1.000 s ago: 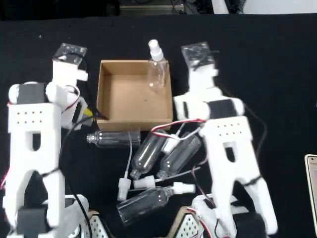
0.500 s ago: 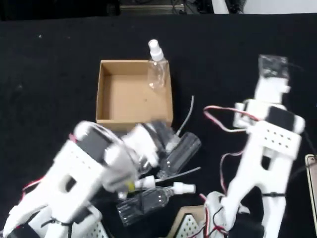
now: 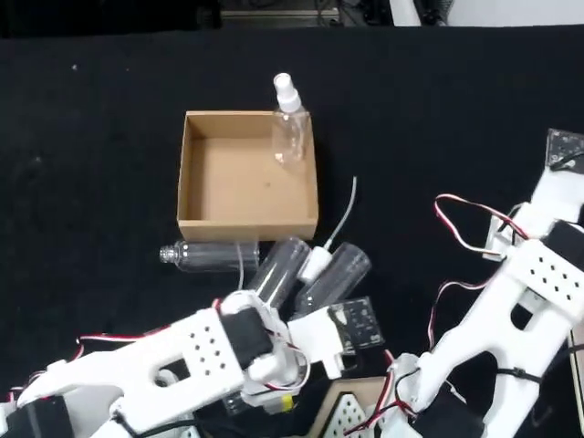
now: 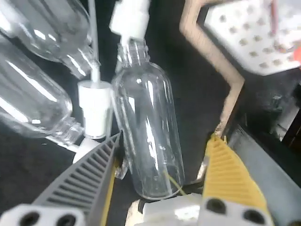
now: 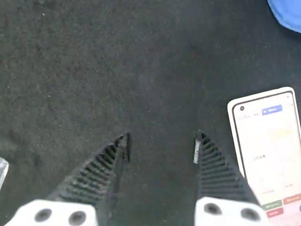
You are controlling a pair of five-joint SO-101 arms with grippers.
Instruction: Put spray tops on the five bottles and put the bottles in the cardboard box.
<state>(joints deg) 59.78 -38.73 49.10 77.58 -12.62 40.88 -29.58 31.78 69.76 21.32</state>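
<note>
A clear bottle (image 4: pixel 148 127) lies on the black table between the spread fingers of my left gripper (image 4: pixel 164 139), which is open; a gap shows on the yellow finger's side. A white spray top (image 4: pixel 131 19) sits at this bottle's neck, and another spray top (image 4: pixel 96 115) lies beside it. Three more open bottles (image 3: pixel 208 255) (image 3: pixel 278 267) (image 3: pixel 333 274) lie in front of the cardboard box (image 3: pixel 196 173). One bottle with its spray top (image 3: pixel 288 123) stands in the box's far right corner. My right gripper (image 5: pixel 162 139) hangs open over bare table.
The left arm (image 3: pixel 210 351) stretches across the front of the table and covers the nearest bottle. The right arm (image 3: pixel 538 274) stands at the right edge. A phone (image 5: pixel 268 150) lies by the right gripper. A wooden-edged base plate (image 4: pixel 225 61) is close to the left gripper.
The left arm swung from beside the box down to the front, over the nearest lying bottle. The right arm swung away from the box to the table's right side.
</note>
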